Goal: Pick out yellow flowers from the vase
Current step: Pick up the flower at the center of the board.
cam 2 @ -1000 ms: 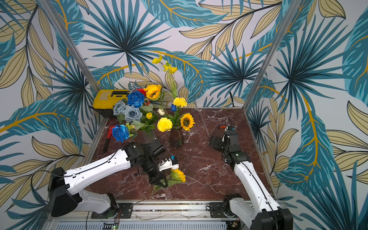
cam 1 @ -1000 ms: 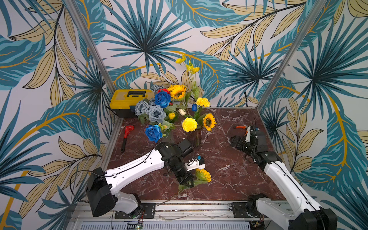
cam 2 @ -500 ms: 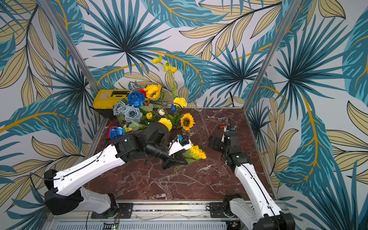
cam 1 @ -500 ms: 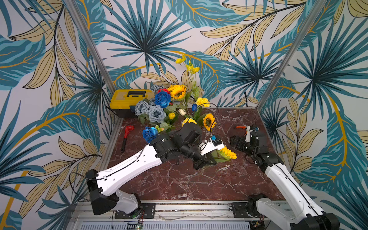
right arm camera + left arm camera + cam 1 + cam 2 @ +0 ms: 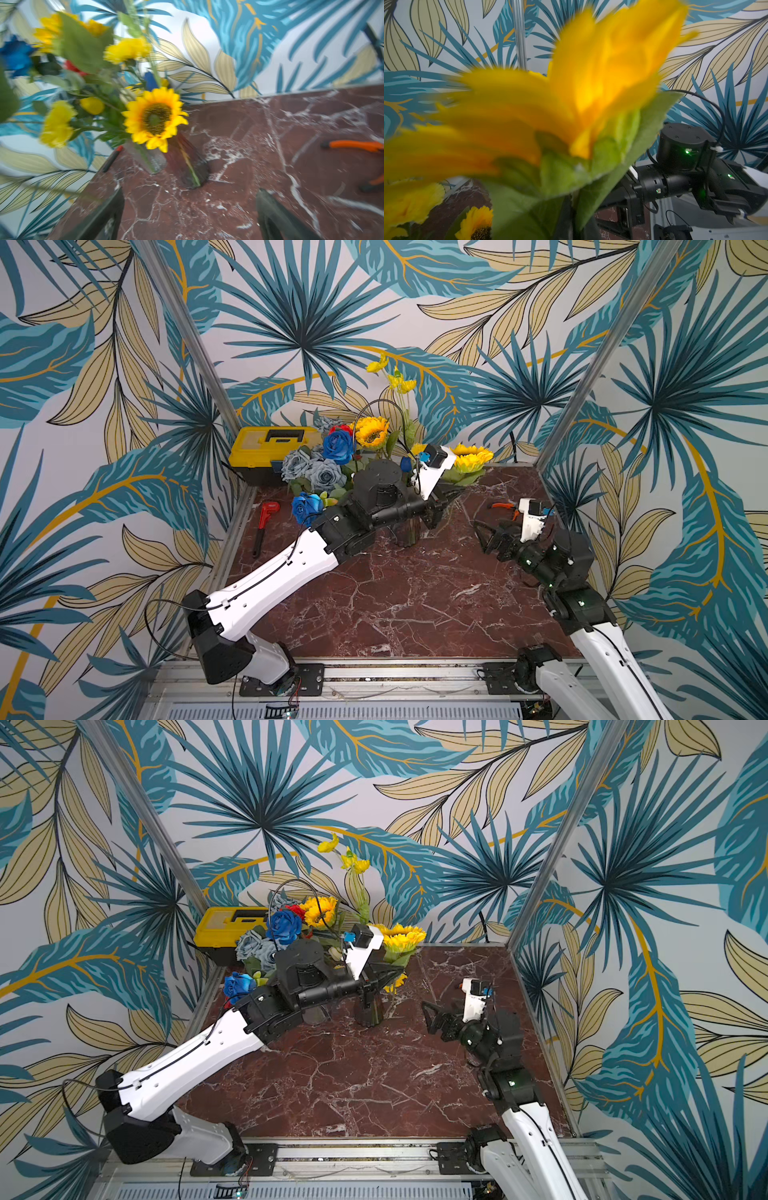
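A yellow sunflower [image 5: 471,458] with broad green leaves is hanging above the red marble table [image 5: 415,605], just right of centre in a top view, beside the mixed bouquet [image 5: 334,450]. The left gripper [image 5: 445,498] is clamping its stem, with the arm angling up from lower left. The right gripper [image 5: 484,531] is gaping empty at centre-right.

My left arm [image 5: 291,568] stretches far forward and across, left gripper [image 5: 451,495] clamped tight. My right arm [image 5: 598,639] sits folded, right gripper [image 5: 483,536] spread wide, facing inward.
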Motion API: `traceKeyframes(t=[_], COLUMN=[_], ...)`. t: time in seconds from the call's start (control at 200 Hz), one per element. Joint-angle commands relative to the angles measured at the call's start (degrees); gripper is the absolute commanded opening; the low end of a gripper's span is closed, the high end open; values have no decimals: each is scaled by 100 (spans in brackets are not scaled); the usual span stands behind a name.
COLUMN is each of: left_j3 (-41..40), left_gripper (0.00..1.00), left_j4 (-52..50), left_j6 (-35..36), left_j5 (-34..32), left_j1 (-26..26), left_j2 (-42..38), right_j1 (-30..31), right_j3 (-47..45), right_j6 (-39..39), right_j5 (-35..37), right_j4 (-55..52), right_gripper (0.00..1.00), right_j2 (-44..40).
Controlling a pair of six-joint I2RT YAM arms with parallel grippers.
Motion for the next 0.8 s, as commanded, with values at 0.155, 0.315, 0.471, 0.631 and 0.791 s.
traceKeyframes(t=[0.155, 0.315, 0.471, 0.631, 0.791], left_j3=[117, 151, 242, 136, -2], left_gripper=[0, 0, 0, 0, 0], left_j4=[494, 491, 495, 491, 495], left_j6=[-418, -505, -597, -594, -544], left_j5=[34, 142, 423, 491, 387], left_j1=[-2, -1, -1, -2, -2], left_j2=[108, 157, 251, 194, 77], right_j1=[333, 662, 898, 968, 990], right_j3=[88, 355, 629, 779, 824], right_j6=[19, -157, -302, -419, -400], right_j5=[-1879, -1960, -1899, -1830, -1812], right_j4=[1260, 1259, 1300, 1307, 1375], right_gripper=[87, 83, 75, 54, 21], right_j2=[230, 528, 871, 1087, 1166])
